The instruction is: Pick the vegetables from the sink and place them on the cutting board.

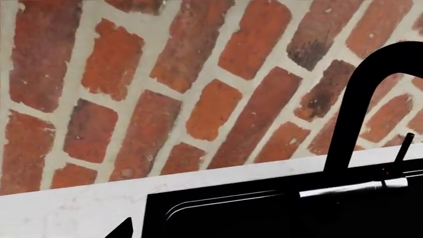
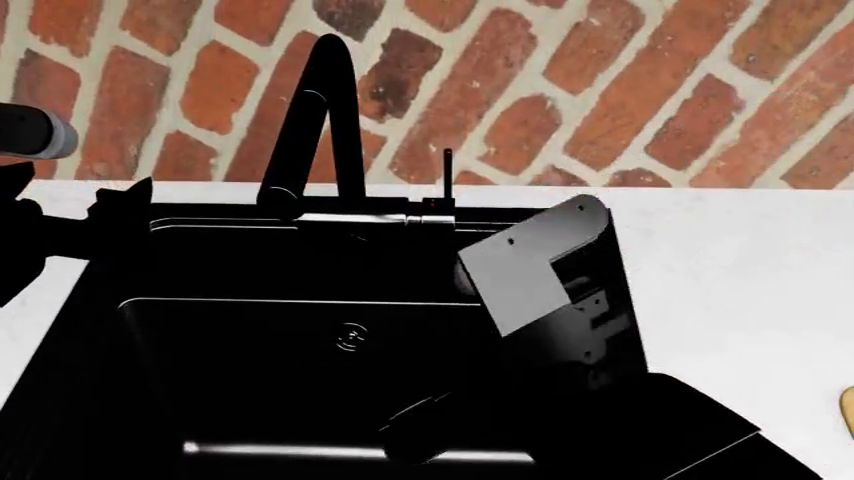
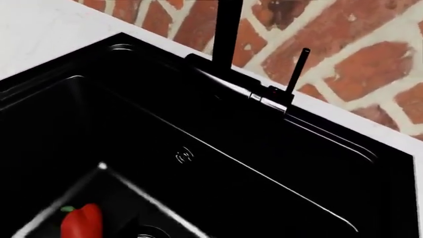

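The sink (image 2: 267, 350) fills most of the head view, its black basin under the right hand (image 3: 99, 218). The white tabletop (image 2: 747, 290) lies beyond that hand, and at its far edge shows a tan sliver, probably the cutting board (image 2: 847, 412); nothing visible rests on it. The bell pepper (image 3: 82, 222) lies in the sink well below the right hand, not gripped. The potato is unseen. The left hand's (image 1: 122, 229) opening cannot be judged. Both placements seem left.

The bell pepper (image 3: 82, 221) lies in the sink (image 3: 278, 163); faucet (image 2: 318, 120) behind the basin; wall (image 2: 601, 80) beyond.
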Robot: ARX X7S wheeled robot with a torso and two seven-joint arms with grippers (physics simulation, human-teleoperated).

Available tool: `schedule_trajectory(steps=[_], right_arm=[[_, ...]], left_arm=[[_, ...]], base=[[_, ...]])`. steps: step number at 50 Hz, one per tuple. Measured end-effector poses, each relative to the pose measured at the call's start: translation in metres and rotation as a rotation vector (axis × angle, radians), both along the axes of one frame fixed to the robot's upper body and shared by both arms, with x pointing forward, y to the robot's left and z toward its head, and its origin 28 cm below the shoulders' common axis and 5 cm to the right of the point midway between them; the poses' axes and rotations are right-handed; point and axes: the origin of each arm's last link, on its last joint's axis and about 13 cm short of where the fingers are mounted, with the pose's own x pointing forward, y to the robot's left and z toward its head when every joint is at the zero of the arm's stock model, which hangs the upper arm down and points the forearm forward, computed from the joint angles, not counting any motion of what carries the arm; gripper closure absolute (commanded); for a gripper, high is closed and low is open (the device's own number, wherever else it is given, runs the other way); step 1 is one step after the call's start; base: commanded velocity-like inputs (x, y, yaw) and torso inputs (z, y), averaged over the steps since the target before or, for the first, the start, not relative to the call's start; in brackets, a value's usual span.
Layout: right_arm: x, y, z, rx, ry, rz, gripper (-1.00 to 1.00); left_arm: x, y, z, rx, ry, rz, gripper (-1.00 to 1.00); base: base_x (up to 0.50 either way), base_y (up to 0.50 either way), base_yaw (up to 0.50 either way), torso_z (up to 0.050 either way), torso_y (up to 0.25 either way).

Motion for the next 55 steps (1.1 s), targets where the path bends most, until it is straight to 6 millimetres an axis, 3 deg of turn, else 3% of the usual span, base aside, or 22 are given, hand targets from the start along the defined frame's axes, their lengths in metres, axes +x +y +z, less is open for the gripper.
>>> schedule_trajectory(steps=[17, 55], right_arm=[[0.018, 0.019, -0.048, 0.02, 0.208, 0.06, -1.0], [0.031, 0.029, -0.14, 0.159, 0.489, -0.052, -1.0]], left_arm=[[-0.003, 0.002, 0.0, 0.001, 0.009, -0.007, -1.0], [0.0, -0.001, -0.013, 0.003, 0.041, -0.008, -1.0]], base=[[0.0, 0.0, 0.0, 0.0, 0.0], [0.0, 0.0, 0.0, 0.0, 0.0]])
